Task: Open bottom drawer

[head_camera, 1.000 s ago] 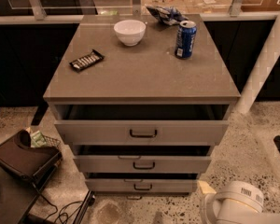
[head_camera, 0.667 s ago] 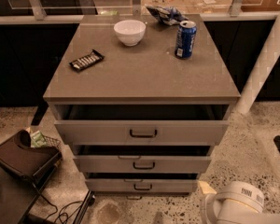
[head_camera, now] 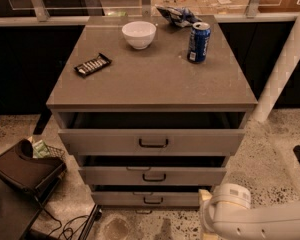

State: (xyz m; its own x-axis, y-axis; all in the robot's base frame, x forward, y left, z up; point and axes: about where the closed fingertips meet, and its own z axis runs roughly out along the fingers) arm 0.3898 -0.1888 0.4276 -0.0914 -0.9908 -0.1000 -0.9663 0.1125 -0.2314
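Speckled terrazzo flooring surrounds a grey three-drawer cabinet, and the bottom drawer (head_camera: pixel 121 198) is its lowest front, just above the floor, with a small dark bar handle (head_camera: pixel 152 200) at its middle. A dark gap shows above this front, so it stands slightly out, but its inside is hidden by the middle drawer (head_camera: pixel 190 176) overhanging it. The top drawer (head_camera: pixel 100 141) also shows a dark gap, and its inside is too shadowed to make out. At the lower right a white robot arm (head_camera: pixel 250 219) enters, cut off by the frame's edge. Of the gripper (head_camera: pixel 205 196) only a pale stub shows, just beside the bottom drawer's right end and apart from the handle; it is open, and it is not seen holding anything. On the counter (head_camera: pixel 150 86) a white bowl (head_camera: pixel 139 34) sits near the back, and a blue soda can (head_camera: pixel 198 42) stands upright to its right, its label not readable. A dark snack bar wrapper (head_camera: pixel 92 64) lies at the left with pale lettering too small to read. A crumpled blue and white bag (head_camera: pixel 176 15) lies at the rear edge. A dark brown case (head_camera: pixel 22 171) rests on a low black surface to the left, and a white post (head_camera: pixel 285 69) leans at the right.
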